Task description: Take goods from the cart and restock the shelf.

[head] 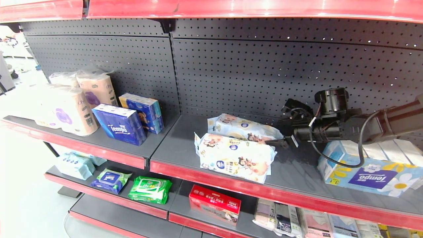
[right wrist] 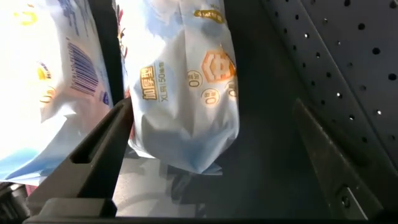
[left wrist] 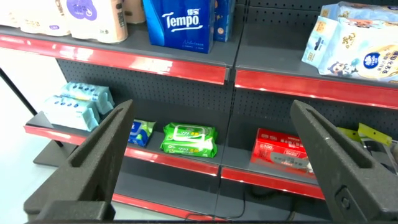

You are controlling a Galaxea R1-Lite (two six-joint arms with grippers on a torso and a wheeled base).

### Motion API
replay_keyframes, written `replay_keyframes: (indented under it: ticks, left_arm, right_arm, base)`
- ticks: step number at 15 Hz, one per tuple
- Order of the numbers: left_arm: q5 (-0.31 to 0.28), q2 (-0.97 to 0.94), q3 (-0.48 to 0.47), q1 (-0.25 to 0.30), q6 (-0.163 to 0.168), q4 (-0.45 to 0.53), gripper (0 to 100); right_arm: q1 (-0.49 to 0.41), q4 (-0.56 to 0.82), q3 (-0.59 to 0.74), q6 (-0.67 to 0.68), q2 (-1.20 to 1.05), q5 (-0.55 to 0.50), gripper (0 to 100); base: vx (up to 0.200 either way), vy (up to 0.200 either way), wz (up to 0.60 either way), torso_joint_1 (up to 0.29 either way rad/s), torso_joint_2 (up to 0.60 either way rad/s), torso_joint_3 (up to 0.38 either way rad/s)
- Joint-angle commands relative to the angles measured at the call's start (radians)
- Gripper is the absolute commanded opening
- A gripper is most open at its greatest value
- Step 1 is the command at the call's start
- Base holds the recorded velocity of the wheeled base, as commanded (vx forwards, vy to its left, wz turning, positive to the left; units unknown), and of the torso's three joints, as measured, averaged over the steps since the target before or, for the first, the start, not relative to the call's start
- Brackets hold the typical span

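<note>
2 soft film packs printed with cartoon figures lie side by side on the shelf board (head: 297, 172), and the rear pack (head: 243, 129) has its near end between the spread fingers of the right gripper (right wrist: 211, 104). That gripper is wide apart and grips nothing: 1 finger sits in the slot between the rear pack and the front pack (head: 236, 157), while the other stands well off the film, toward the pegboard back (head: 264, 72). The left gripper (left wrist: 211, 104) is likewise fully spread and empty, facing the lower shelves with nothing within its reach. Each pack looks light and squashy, with slick, crinkly wrap that would likely dent and slide under a pinch, so a hold across the plump middle of the body seems safer than 1 on the thin crimped end seam. Whether the inner finger touches either pack cannot be told. From the head view, the front pack covers the rear pack's lower edge, and the arm hides part of the flowered tissue bundle (head: 373, 168) lying just under it.
</note>
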Motion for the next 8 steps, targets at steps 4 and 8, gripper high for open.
replay_keyframes:
  ticks: [4,8]
  left_arm:
    - [0.0,0.0,0.0,0.0,-0.002,-0.001,100]
    - [0.0,0.0,0.0,0.0,0.0,-0.001,100]
  right_arm:
    - [-0.007,-0.005,0.066,-0.017,-0.009,-0.002,100]
    - [-0.006,-0.032,0.061,-0.013,-0.006,-0.004,100]
  base:
    - [0.0,0.0,0.0,0.0,0.0,0.0]
    - [0.0,0.0,0.0,0.0,0.0,0.0]
